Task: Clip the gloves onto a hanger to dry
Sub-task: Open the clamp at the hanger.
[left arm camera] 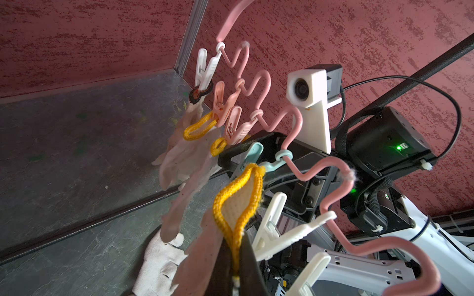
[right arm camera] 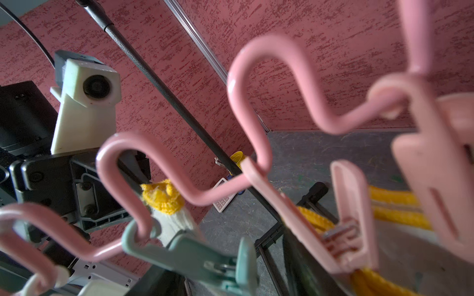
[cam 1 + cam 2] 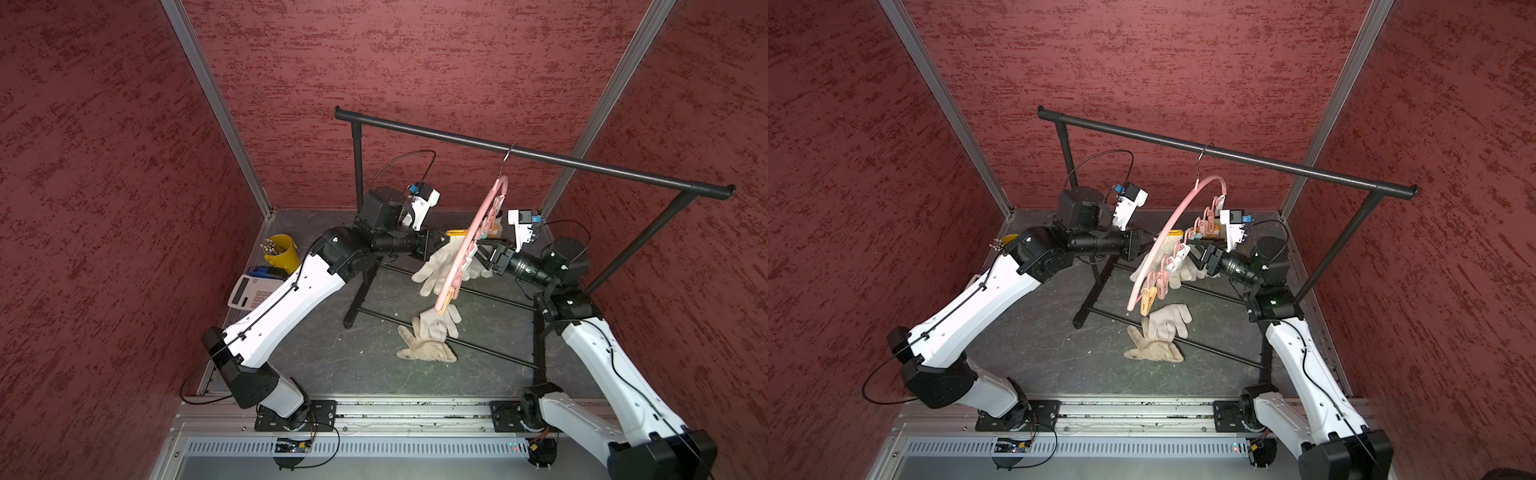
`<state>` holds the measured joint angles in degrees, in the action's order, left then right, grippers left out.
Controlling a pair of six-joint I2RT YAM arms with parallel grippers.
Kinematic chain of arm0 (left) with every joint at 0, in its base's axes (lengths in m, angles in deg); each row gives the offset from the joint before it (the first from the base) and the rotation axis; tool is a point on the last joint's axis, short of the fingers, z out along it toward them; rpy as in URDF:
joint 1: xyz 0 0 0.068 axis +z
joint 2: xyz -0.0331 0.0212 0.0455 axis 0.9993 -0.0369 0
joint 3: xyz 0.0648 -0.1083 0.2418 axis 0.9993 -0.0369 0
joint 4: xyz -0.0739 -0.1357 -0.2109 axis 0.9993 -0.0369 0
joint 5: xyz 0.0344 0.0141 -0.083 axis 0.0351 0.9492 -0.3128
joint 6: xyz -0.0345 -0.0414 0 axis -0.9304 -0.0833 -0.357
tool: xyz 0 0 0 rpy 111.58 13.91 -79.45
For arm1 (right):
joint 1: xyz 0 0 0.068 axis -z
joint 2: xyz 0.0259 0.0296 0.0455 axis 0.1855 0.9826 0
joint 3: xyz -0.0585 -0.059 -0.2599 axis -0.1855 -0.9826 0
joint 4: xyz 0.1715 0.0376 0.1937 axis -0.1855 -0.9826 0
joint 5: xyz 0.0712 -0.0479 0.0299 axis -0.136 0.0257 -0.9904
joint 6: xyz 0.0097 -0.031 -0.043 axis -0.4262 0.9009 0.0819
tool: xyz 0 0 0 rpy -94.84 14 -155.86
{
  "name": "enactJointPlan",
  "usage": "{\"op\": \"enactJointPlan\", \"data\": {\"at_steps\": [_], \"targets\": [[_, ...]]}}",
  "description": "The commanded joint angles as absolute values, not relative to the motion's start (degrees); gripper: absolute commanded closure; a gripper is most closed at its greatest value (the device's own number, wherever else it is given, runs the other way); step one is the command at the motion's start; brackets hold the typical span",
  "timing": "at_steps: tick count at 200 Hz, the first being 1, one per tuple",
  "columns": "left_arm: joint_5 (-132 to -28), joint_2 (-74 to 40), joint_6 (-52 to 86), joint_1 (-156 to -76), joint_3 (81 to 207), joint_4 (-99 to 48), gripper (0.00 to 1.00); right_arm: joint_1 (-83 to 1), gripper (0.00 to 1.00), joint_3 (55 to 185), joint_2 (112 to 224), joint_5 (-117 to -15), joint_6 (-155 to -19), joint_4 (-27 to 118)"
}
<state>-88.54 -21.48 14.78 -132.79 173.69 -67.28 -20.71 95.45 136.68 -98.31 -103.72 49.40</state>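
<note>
The pink hanger (image 3: 469, 245) (image 3: 1167, 232) hangs by its metal hook from the black rack, its wavy bar (image 1: 259, 84) (image 2: 246, 84) carrying pastel clothespins. Three gloves hang clipped to it, one with a dark cuff (image 1: 201, 92) and two with yellow cuffs (image 1: 198, 128). My left gripper (image 1: 237, 271) (image 3: 446, 240) is shut on the yellow cuff of another glove (image 1: 239, 194), raised against the teal clothespin (image 1: 252, 153) (image 2: 195, 253). My right gripper (image 2: 230, 269) (image 3: 484, 249) is open at that teal clothespin. Two more gloves (image 3: 438, 324) (image 3: 1154, 349) lie on the floor below.
The black garment rack (image 3: 519, 151) spans the back, and its base bars (image 3: 490, 353) cross the grey floor under the hanger. A yellow cup of sticks (image 3: 282, 251) and a white calculator (image 3: 249, 291) sit at the far left. Red walls enclose the cell.
</note>
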Motion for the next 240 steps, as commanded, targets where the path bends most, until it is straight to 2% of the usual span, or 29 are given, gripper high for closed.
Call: {"op": "enactJointPlan", "data": {"at_steps": [1,113,180,240], "targets": [[-89.02,-19.99,15.06,-132.49,172.77,-65.45,1.00,-21.06,0.42,97.53,136.28,-97.34,-103.00,52.29],[-89.10,-18.90,14.93,-132.42,171.14,-64.98,1.00,-21.14,0.51,99.49,136.78,-97.65,-101.91,52.29],[-89.18,-18.82,14.71,-132.18,170.78,-64.45,1.00,-21.08,0.43,99.23,137.62,-99.75,-102.17,53.24],[-89.28,-18.72,14.70,-132.18,170.63,-64.52,1.00,-21.10,0.40,100.11,140.80,-104.19,-103.17,55.85]]}}
